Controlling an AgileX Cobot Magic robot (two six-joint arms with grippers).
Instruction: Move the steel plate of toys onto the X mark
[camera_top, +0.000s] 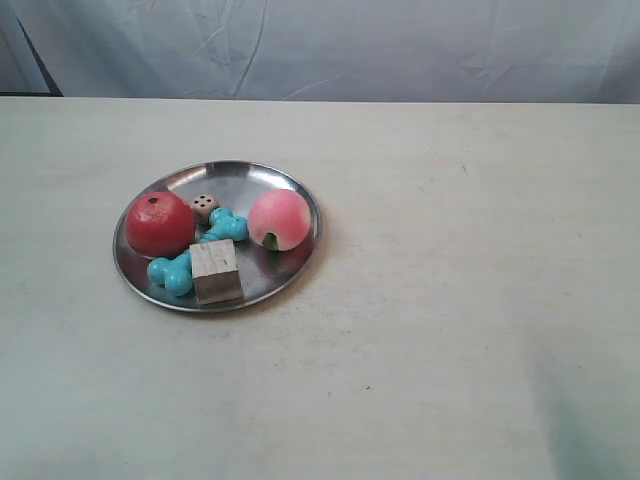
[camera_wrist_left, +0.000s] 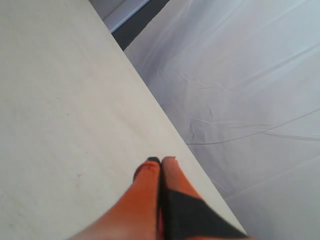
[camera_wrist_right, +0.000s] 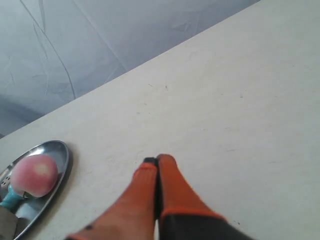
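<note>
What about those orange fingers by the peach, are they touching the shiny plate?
Apart. The right wrist view shows the right fingers shut together, with a wide strip of bare table between them and the rim of the steel plate.

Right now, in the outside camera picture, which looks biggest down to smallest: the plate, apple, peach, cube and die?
1. steel plate
2. red apple
3. pink peach, only slightly smaller than the apple, nearly alike
4. wooden cube, which sits nearer the camera, so it may look bigger than it is
5. tiny die
</note>
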